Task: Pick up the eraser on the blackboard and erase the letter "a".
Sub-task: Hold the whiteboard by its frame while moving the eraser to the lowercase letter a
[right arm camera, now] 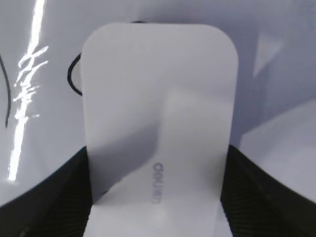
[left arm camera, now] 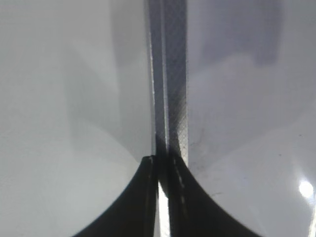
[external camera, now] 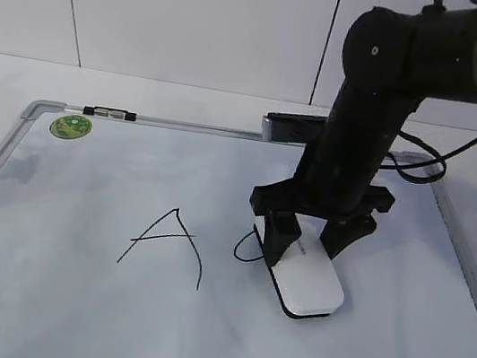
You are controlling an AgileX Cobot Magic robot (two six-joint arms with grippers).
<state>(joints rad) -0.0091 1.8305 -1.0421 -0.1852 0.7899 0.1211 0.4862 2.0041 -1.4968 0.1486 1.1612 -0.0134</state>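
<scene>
My right gripper (external camera: 313,238) pinched the eraser (external camera: 309,279) over the letter "a" (external camera: 246,246); sliding toward the counter's left edge risked smearing the "A" (external camera: 167,240). Left gripper (left arm camera: 163,197) pressed together.

Exterior camera slants down at the blackboard (external camera: 89,319); right wrist camera closely shares its eraser (external camera: 311,283).

Smooth matt white plastic eraser (external camera: 309,279) lies on the glossy, grey-metal-framed blackboard (external camera: 65,297).
</scene>
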